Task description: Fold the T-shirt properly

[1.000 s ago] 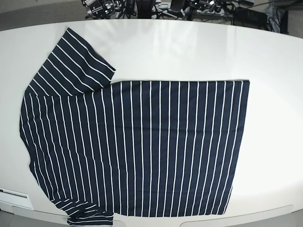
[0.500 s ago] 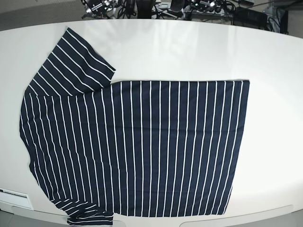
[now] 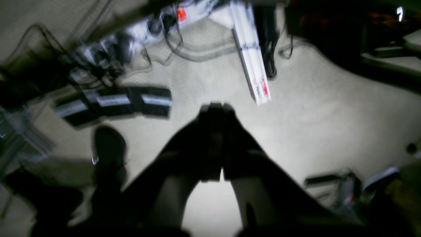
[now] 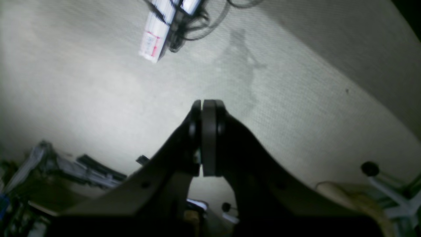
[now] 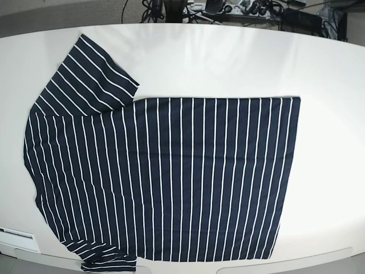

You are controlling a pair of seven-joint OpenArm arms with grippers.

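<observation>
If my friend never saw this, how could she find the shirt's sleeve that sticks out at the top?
Look at the big white table. A dark T-shirt with thin white stripes lies flat across most of it. At its upper left corner one short sleeve pokes out slantwise onto bare table, while the other sleeve is at the bottom edge, mostly cut off.

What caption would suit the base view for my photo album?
A dark navy short-sleeved cloth T-shirt with thin white stripes lies spread flat and unfolded on a glossy white table, no claw in sight.
</observation>
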